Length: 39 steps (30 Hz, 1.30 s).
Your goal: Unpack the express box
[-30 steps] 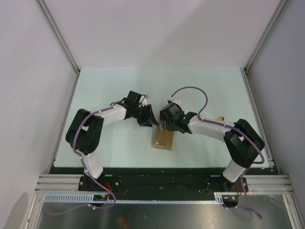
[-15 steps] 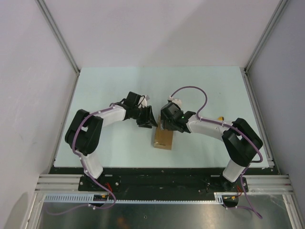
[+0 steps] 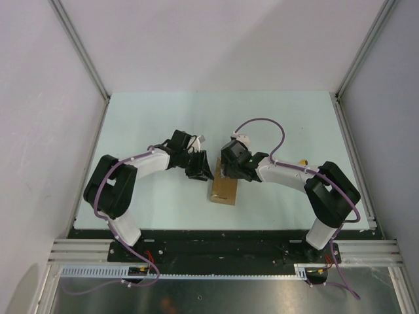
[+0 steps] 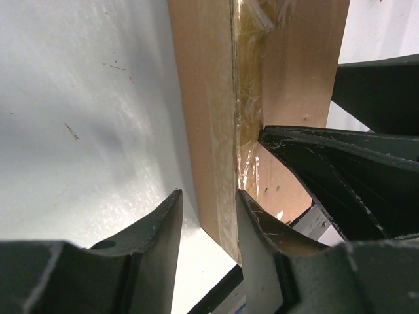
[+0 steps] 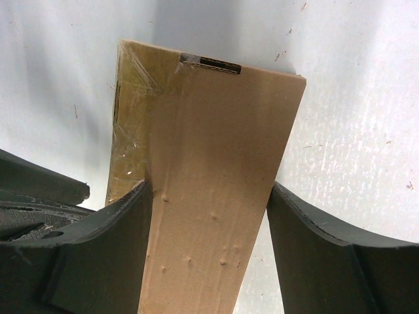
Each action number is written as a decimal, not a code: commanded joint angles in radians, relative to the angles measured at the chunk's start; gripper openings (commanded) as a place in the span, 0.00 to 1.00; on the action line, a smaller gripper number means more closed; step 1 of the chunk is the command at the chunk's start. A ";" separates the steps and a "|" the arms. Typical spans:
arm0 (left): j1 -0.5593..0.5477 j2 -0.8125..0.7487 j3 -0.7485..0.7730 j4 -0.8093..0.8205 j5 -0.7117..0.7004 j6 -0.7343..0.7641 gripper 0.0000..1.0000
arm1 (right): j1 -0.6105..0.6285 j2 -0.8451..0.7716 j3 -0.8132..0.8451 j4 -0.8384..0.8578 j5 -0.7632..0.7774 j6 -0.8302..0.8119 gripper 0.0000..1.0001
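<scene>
The express box (image 3: 224,191), small and plain brown cardboard, lies near the table's front middle. Both grippers meet at its far end. My left gripper (image 3: 204,173) comes in from the left. In the left wrist view its jaws (image 4: 208,196) straddle a taped cardboard edge of the box (image 4: 209,98); the right finger (image 4: 262,242) touches it and a gap shows at the left finger (image 4: 154,242). My right gripper (image 3: 229,175) spans the box's width (image 5: 209,163), both fingertips (image 5: 141,196) against its sides. The box's inside is hidden.
A small yellow object (image 3: 302,161) peeks out behind the right forearm. Metal frame posts (image 3: 91,72) and white walls close in the pale green table (image 3: 281,118) on three sides. The black front rail (image 3: 216,232) runs just below the box.
The right jaws have closed in onto the box's sides. The left jaws narrowed slightly around the cardboard edge, and the left elbow swung a little left.
</scene>
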<state>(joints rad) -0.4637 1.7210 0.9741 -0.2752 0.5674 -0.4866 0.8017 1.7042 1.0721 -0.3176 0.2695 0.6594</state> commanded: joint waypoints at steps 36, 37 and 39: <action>-0.015 0.025 -0.026 -0.157 -0.201 0.010 0.22 | -0.001 0.095 -0.035 -0.098 0.053 -0.021 0.60; -0.015 0.025 -0.020 -0.159 -0.190 0.011 0.22 | -0.001 0.095 -0.035 -0.098 0.050 -0.023 0.60; -0.015 0.020 -0.017 -0.160 -0.189 0.010 0.23 | -0.001 0.097 -0.035 -0.097 0.050 -0.026 0.60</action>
<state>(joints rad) -0.4755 1.7157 0.9787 -0.3099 0.5335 -0.5167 0.8013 1.7096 1.0760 -0.3199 0.2729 0.6628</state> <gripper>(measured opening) 0.232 0.665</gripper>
